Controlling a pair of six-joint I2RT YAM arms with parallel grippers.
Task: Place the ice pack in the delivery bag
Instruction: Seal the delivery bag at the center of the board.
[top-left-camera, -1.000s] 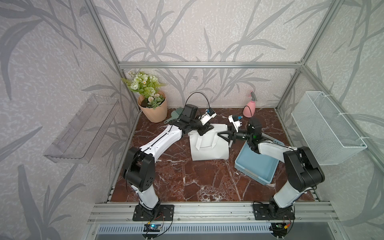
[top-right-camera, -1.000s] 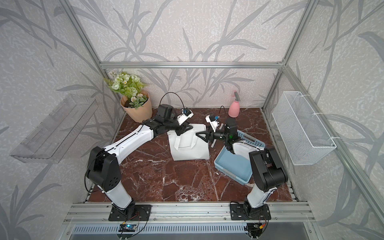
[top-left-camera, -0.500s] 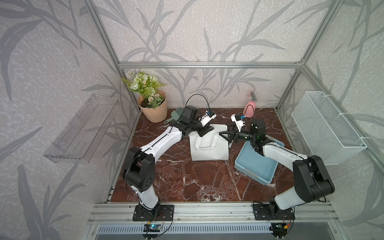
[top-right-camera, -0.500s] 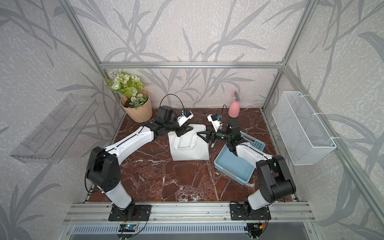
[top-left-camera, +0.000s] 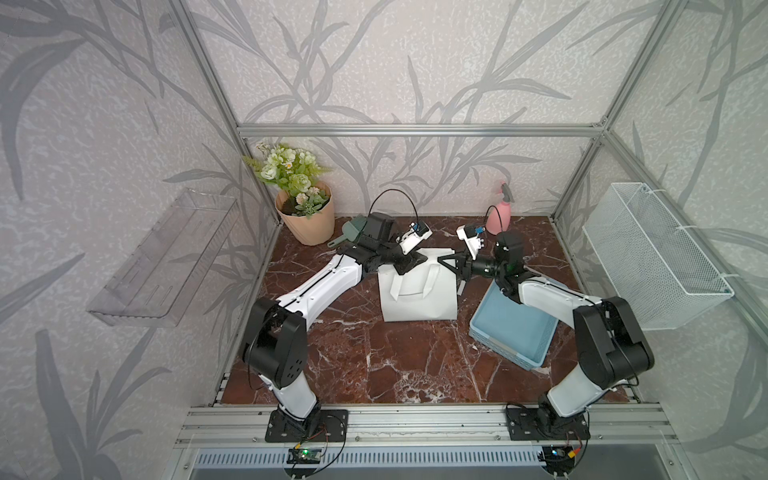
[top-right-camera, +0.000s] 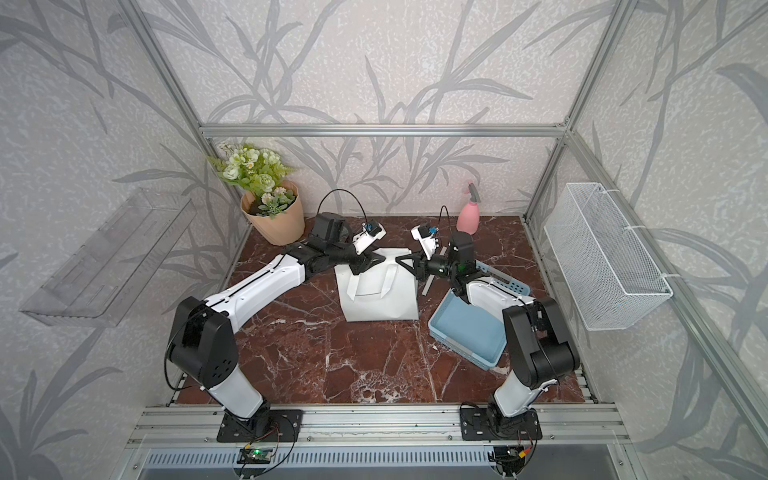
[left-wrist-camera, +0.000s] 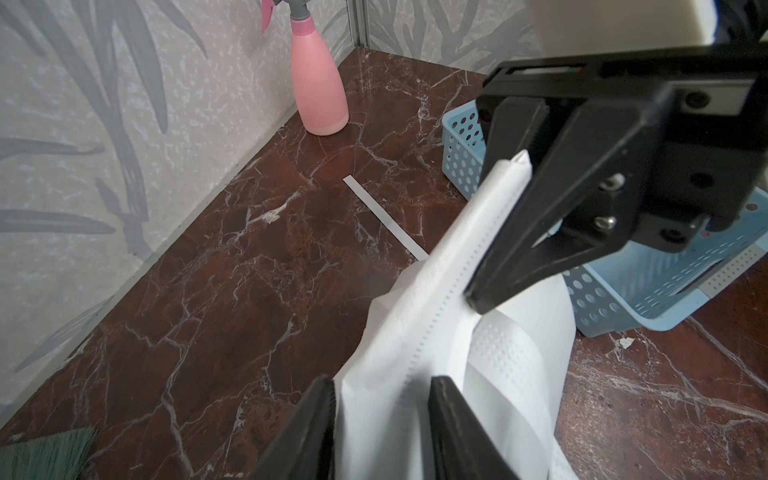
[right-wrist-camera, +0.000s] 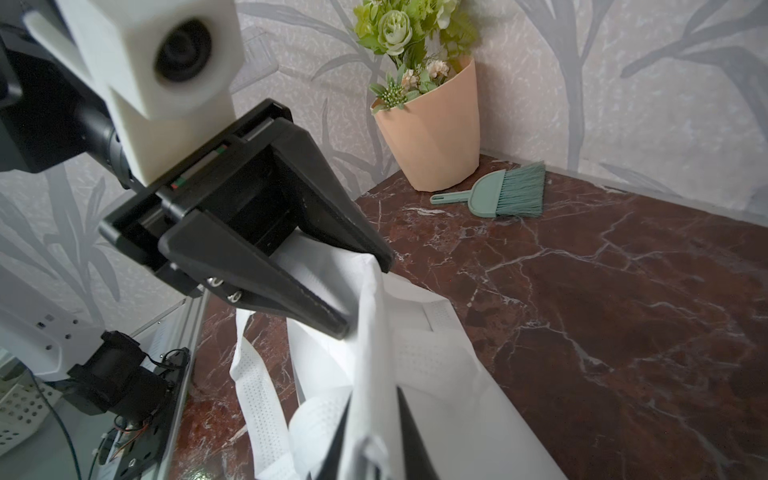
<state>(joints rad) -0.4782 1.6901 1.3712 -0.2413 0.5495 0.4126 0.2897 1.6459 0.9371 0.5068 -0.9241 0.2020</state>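
Note:
The delivery bag (top-left-camera: 417, 297) (top-right-camera: 380, 297) stands mid-table in both top views, white, with loop handles hanging down its front. Its top edge is pressed flat into a fold (left-wrist-camera: 449, 266). My right gripper (top-left-camera: 445, 264) (right-wrist-camera: 372, 399) is shut on that fold at the bag's right end. My left gripper (top-left-camera: 415, 262) (left-wrist-camera: 380, 386) reaches in from the left to near the middle, its jaws standing apart with the white fabric between them. The ice pack is not in view.
A blue tray (top-left-camera: 503, 351) lies right of the bag under my right arm. A pink spray bottle (top-left-camera: 500, 214) stands by the back wall, a flower pot (top-left-camera: 309, 226) and green brush (right-wrist-camera: 511, 193) back left. A white strip (left-wrist-camera: 382, 216) lies just right of the bag.
My right gripper was open beside the bag's right end and has closed on its top edge. My left gripper's jaws have widened a little. The bag stays in place.

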